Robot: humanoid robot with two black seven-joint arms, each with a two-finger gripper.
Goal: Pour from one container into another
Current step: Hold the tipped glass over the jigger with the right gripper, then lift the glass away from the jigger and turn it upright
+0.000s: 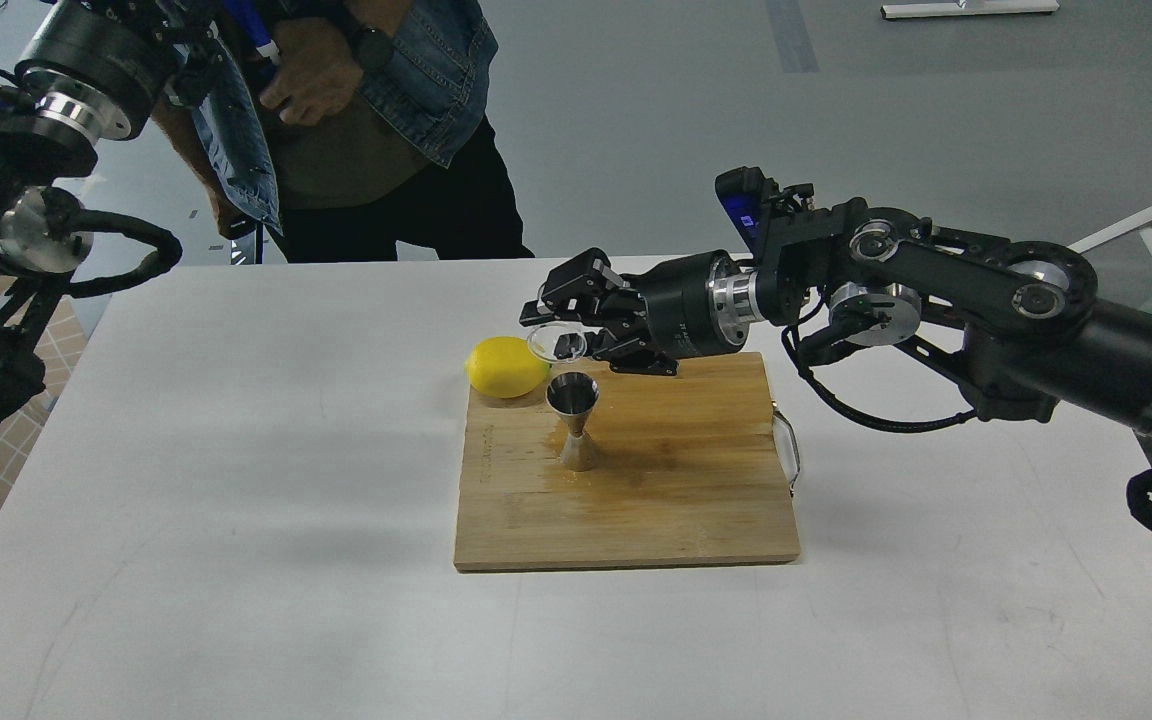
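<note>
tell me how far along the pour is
Done: the right claw has the small clear glass tumbler lifted and tipped on its side, rim just above the shiny steel hourglass jigger, which stands upright on the bamboo cutting board. In hand: the tilt over the jigger. No liquid stream can be made out. Left: finishing the pour and setting the tumbler down.

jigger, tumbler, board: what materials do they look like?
Jigger: polished metal, likely steel; mirror-like reflections on both cones.
Tumbler: clear glass or possibly plastic; see-through, only its rim outlines clearly, held tilted in the right gripper.
Board: light wood, perhaps bamboo; strip grain, matte, with a metal loop handle on its right edge.
</note>
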